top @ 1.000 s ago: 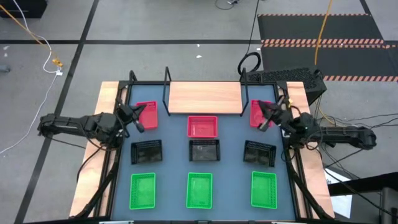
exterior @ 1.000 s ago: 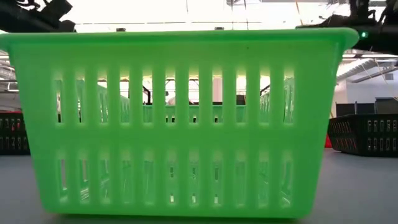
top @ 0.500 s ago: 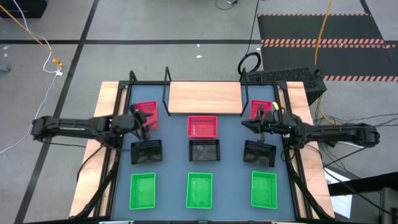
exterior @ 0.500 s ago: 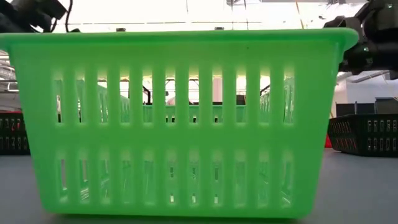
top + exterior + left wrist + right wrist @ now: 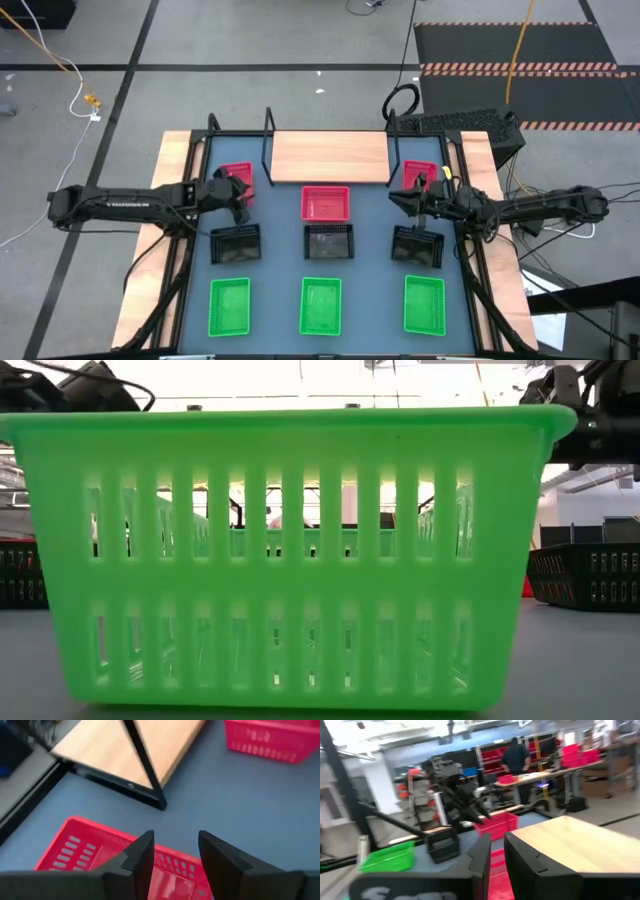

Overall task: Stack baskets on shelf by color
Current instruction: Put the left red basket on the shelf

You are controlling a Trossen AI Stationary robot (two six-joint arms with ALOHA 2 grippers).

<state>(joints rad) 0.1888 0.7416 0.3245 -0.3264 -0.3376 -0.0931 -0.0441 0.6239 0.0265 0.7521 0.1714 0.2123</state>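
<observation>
Three red baskets stand in the far row: left (image 5: 236,178), centre (image 5: 326,203), right (image 5: 420,174). A row of black baskets (image 5: 329,242) and a row of green ones (image 5: 320,305) stand nearer. The light-wood shelf (image 5: 330,157) stands at the far edge. My left gripper (image 5: 241,191) hangs open, tipped down, just above the left red basket (image 5: 95,857), touching nothing. My right gripper (image 5: 398,199) points level toward the table's left, beside the right red basket. Its fingers (image 5: 492,854) stand a little apart with nothing between them.
The shelf's black leg (image 5: 142,762) stands just beyond the left red basket. In the low view a green basket (image 5: 290,550) fills the picture, with black baskets (image 5: 585,575) to either side behind it. A person (image 5: 515,756) stands at a bench in the room.
My left gripper has stayed close by the left red basket, sinking and tipping downward. My right gripper has gone from over the right red basket toward the table's middle and a little lower. No basket has moved.
</observation>
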